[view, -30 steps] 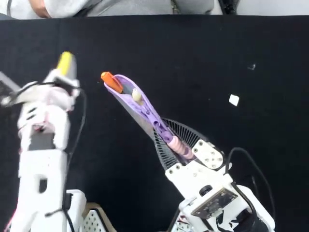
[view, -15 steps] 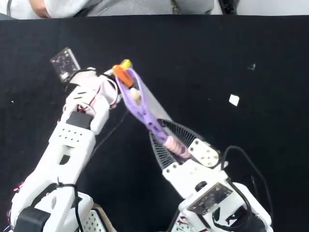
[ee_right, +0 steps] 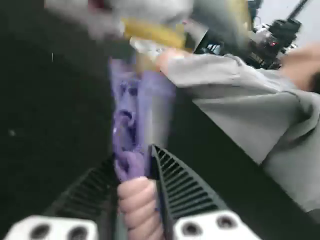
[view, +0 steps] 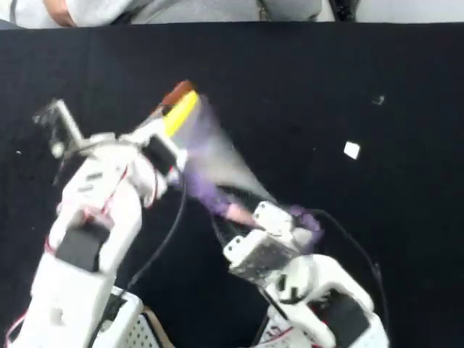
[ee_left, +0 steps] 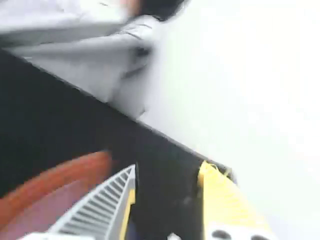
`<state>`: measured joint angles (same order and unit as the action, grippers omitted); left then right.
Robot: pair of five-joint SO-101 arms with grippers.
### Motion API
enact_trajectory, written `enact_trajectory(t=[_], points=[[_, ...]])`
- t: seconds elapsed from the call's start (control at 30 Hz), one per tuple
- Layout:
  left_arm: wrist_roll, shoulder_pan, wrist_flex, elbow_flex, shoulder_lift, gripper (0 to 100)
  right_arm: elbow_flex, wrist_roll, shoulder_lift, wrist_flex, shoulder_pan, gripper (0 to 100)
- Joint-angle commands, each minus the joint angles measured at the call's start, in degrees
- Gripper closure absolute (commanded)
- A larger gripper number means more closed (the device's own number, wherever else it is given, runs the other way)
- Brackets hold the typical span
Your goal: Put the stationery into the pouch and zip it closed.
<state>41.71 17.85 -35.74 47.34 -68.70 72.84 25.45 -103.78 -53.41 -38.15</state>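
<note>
The purple pouch (view: 210, 163) hangs in the air, slanting up from my right gripper (view: 250, 216), which is shut on its pink end (ee_right: 136, 200). In the right wrist view the pouch (ee_right: 129, 125) rises from between the black ribbed fingers (ee_right: 175, 185). An orange marker (view: 177, 93) sticks out of its upper mouth. My left gripper (view: 174, 110) sits right at that mouth, yellow finger (ee_left: 225, 200) and grey ribbed finger (ee_left: 102, 207) apart with dark table between them. The marker (ee_left: 50, 180) lies just outside the grey finger. A small white eraser (view: 351, 150) rests on the black table at the right.
The black table (view: 326, 72) spreads far and right of both arms. A tiny speck (view: 377, 100) lies at the far right. A person's grey sleeve (ee_right: 250, 95) shows beyond the table's far edge.
The left arm swung in from the left to the pouch's mouth. The right arm shifted left and the pouch swung with it, its top going farther away.
</note>
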Motion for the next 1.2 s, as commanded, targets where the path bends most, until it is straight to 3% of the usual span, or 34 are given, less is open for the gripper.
enact_trajectory(t=[0.0, 0.17, 0.37, 0.53, 0.63, 0.93, 1.17], points=[[0.3, 0.8, -0.3, 3.8, -13.3, 79, 5.2, 2.2, -8.2, 5.8, -0.2, 98.7], [-5.1, -1.7, -0.3, 9.2, -25.9, 79, 8.1, 2.2, -8.1, 8.9, 1.7, 98.7], [-5.4, -16.0, -0.6, 8.6, -30.9, 79, 6.7, 2.1, -7.3, 9.2, 5.4, 98.8], [0.5, -30.9, -0.3, 6.8, -27.8, 84, 5.3, -0.8, -6.8, 9.4, 6.7, 98.8], [4.0, -35.5, 0.0, 6.5, -22.7, 84, 3.9, -1.0, -6.6, 11.7, 8.3, 98.8], [4.2, -33.8, 17.2, 6.7, 13.2, 84, -2.5, -1.1, -6.5, 16.1, 8.3, 98.8], [4.0, -26.9, 18.5, -5.2, 42.6, 80, -8.5, -6.2, -6.5, 16.4, 8.3, 98.8]])
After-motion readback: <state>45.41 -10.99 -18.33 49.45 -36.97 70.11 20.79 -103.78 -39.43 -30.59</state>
